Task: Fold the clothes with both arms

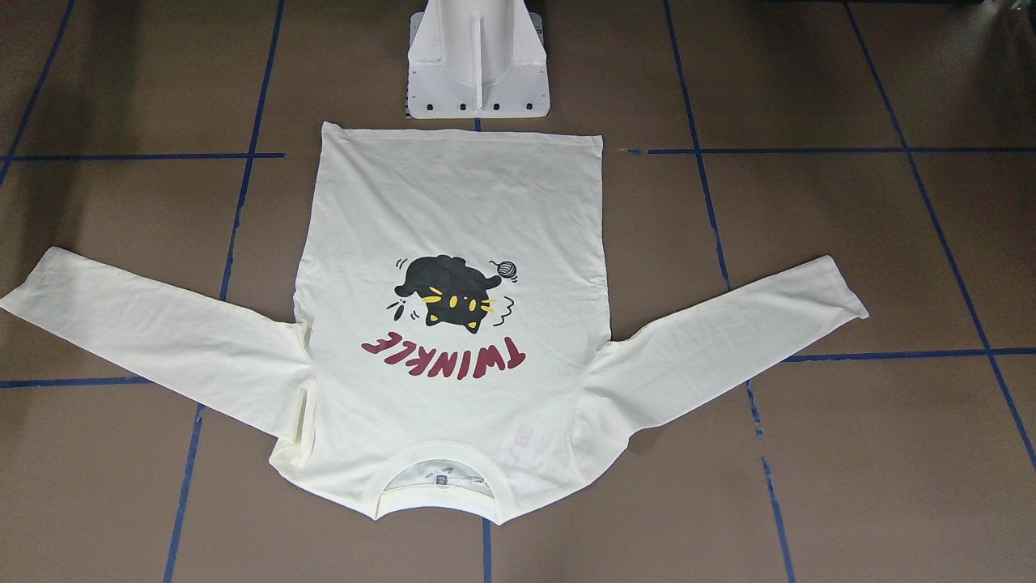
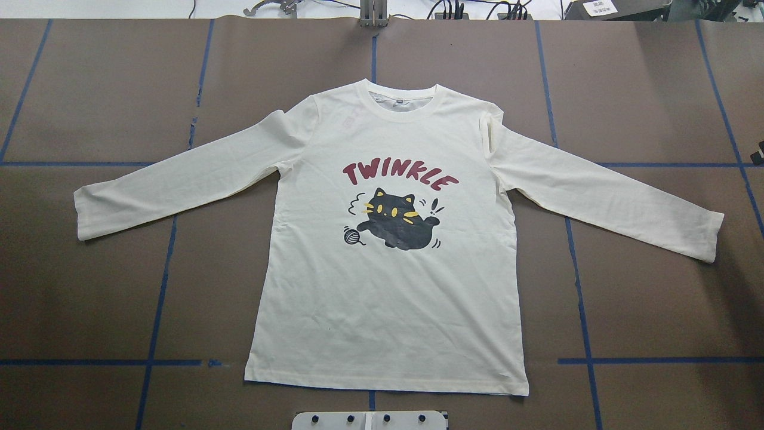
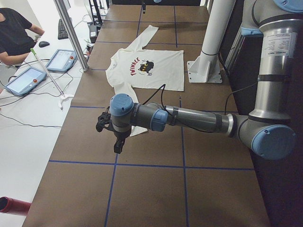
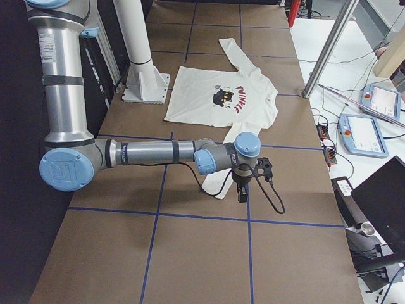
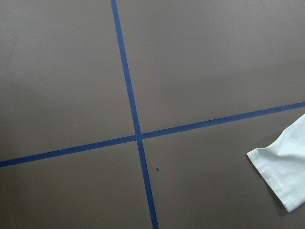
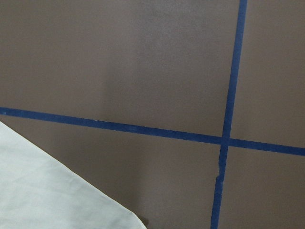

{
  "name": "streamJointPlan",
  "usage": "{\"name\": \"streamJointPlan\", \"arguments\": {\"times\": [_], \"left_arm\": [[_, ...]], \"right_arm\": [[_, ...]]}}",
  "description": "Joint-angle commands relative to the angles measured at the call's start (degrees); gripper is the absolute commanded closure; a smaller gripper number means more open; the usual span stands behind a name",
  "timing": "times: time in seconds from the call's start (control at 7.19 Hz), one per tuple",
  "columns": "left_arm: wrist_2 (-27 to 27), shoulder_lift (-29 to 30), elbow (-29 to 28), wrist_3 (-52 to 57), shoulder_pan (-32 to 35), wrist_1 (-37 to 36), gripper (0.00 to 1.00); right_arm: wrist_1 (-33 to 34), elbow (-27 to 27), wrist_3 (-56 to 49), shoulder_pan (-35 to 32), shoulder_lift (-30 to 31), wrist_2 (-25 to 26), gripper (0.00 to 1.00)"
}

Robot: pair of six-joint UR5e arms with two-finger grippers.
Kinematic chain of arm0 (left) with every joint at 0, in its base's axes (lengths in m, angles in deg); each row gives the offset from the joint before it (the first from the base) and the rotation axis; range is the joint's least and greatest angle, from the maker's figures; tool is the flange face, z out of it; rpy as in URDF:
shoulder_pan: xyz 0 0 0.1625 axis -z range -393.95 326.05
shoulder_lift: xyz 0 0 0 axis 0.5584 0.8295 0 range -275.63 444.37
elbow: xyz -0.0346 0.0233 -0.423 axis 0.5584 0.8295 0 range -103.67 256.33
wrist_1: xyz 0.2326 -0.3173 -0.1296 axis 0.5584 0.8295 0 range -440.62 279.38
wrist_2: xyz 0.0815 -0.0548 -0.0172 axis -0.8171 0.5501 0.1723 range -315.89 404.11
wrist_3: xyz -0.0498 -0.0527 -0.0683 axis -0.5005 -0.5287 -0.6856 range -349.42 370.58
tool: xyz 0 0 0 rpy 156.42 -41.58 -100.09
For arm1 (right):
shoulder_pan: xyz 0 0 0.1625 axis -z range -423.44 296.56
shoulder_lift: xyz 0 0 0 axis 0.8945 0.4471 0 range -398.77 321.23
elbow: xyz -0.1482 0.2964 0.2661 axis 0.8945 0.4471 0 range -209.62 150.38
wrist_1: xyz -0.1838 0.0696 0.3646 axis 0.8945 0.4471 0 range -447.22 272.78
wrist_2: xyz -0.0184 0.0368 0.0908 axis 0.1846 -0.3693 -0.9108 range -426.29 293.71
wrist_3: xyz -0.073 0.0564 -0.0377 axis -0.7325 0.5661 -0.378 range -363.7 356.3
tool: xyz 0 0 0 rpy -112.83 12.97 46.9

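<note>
The shirt [image 2: 388,298] lay flat, sleeves [image 2: 179,179] spread along the table [image 2: 89,310], left gripper [image 3: 117,142] and right gripper [image 4: 242,189] each by its nearer sleeve end; finger gap could not be told

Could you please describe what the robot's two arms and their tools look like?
Both the left arm and right arm are silver-grey tubes with light-blue joint caps, a white label on the upper segment and a black cable looping by the wrist. The left tool and right tool are black.

Left gripper [image 3: 117,144] and right gripper [image 4: 242,191]: far too small, jaw spacing unclear.
</note>
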Motion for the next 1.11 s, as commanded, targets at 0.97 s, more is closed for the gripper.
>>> {"name": "streamJointPlan", "arguments": {"times": [0.97], "left_arm": [[-2.6, 0.0, 1.3, 0.2, -0.5, 2.4, 0.0]], "right_arm": [[-1.5, 1.3, 1.5, 0.9, 1.5, -0.9, 0.0]]}}
